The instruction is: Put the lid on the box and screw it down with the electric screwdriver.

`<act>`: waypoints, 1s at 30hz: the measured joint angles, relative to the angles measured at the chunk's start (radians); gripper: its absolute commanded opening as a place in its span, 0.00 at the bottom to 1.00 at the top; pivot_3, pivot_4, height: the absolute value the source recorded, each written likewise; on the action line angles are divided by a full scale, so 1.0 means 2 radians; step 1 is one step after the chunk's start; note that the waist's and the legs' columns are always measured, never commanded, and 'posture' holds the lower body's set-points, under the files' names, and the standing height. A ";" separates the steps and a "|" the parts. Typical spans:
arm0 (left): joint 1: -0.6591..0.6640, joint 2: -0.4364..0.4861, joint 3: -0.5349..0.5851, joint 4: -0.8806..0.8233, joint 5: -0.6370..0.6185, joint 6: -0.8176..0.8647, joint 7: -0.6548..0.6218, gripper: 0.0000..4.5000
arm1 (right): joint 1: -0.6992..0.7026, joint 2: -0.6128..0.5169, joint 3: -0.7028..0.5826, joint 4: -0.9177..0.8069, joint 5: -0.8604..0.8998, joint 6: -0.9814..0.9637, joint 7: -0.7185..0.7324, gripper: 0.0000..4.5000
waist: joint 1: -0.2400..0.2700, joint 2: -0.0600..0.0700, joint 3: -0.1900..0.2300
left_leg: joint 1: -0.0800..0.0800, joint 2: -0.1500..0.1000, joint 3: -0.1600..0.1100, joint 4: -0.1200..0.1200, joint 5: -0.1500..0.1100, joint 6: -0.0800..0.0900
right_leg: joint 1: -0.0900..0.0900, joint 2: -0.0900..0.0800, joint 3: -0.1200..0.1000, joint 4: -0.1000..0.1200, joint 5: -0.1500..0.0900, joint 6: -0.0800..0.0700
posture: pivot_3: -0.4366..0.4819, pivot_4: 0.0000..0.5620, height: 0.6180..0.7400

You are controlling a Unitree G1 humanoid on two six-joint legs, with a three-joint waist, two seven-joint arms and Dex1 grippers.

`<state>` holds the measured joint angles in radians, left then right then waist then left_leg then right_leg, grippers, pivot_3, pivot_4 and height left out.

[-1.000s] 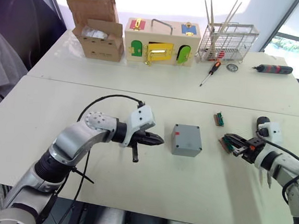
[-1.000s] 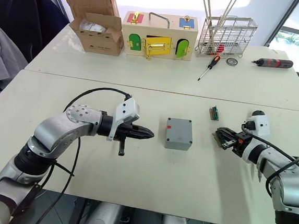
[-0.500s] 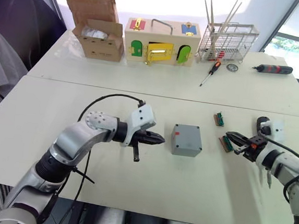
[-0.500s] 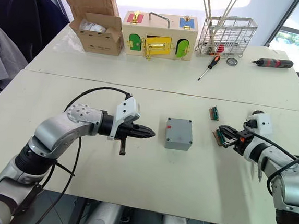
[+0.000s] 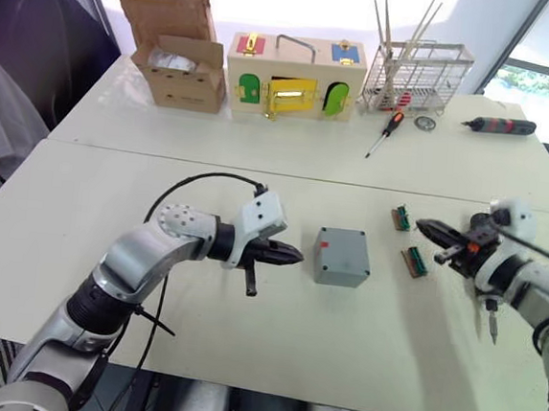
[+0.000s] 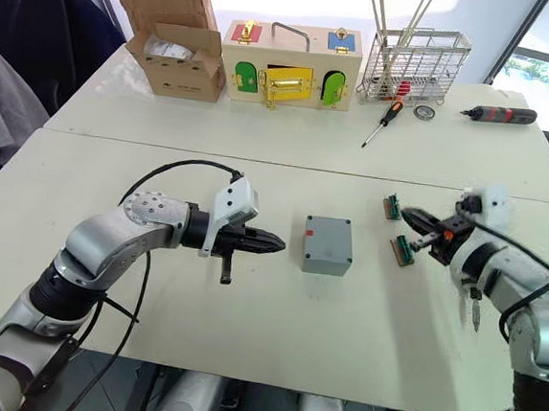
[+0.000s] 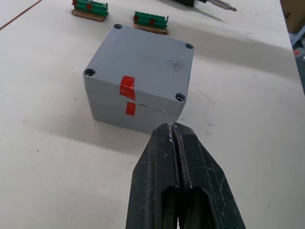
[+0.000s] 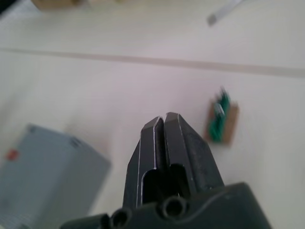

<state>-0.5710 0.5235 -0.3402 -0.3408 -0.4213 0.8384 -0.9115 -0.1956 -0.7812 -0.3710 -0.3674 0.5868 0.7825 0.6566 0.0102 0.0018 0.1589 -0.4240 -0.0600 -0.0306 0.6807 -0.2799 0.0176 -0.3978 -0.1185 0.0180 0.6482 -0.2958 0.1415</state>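
text: none legible | labels: none | numbers: none | signs: none

White table [image 5: 194, 352], grey box [image 5: 341, 257], cardboard box [image 5: 177, 58], wire rack [image 5: 419, 76]

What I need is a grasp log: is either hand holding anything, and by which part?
Nothing: the left hand and right hand are both shut and empty.

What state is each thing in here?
lid: seated on the box, red marks lined up.
box: closed, upright.
left gripper: shut, empty.
right gripper: shut, empty.
cardboard box: flaps open.
wooden box: two doors ajar.
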 measured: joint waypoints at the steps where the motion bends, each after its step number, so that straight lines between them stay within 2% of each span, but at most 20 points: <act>1: -0.002 0.002 0.000 0.002 0.000 -0.001 -0.001 0.00 | -0.009 -0.002 0.001 -0.015 0.013 0.010 0.001 0.01 | 0.000 0.000 0.000 | 0.000 0.000 0.000 0.000 0.000 0.000 | 0.000 0.000 0.000 0.000 0.000 0.000 | 0.48 0.27 0.99; 6: -0.003 0.012 0.000 0.006 0.005 -0.001 -0.003 0.00 | -0.019 0.006 0.029 -0.037 0.043 0.041 0.000 0.01 | 0.001 0.000 0.000 | 0.000 0.000 0.000 0.000 0.000 0.000 | 0.000 0.000 0.000 0.000 0.000 0.000 | 0.48 0.27 0.99; 12: 0.001 0.012 0.000 0.006 0.008 -0.002 -0.004 0.00 | -0.015 0.009 0.064 -0.039 0.038 0.040 -0.001 0.01 | 0.001 0.000 0.000 | 0.000 0.000 0.000 0.000 0.000 0.000 | 0.000 0.000 0.000 0.000 0.000 0.000 | 0.48 0.27 0.99; 30: 0.009 0.013 0.000 0.002 0.009 -0.001 0.000 0.00 | -0.009 0.010 0.100 -0.012 0.005 0.002 0.007 0.01 | 0.001 0.000 0.000 | 0.000 0.000 0.000 0.000 0.000 0.000 | 0.000 0.000 0.000 0.000 0.000 0.000 | 0.48 0.27 0.99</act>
<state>-0.5526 0.5502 -0.3402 -0.3378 -0.4031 0.8361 -0.9116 -0.2136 -0.7608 -0.1706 -0.3906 0.5963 0.7865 0.6710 0.0116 0.0017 0.1588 -0.4242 -0.0608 -0.0307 0.6810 -0.2799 0.0177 -0.3976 -0.1189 0.0182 0.6481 -0.2958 0.1414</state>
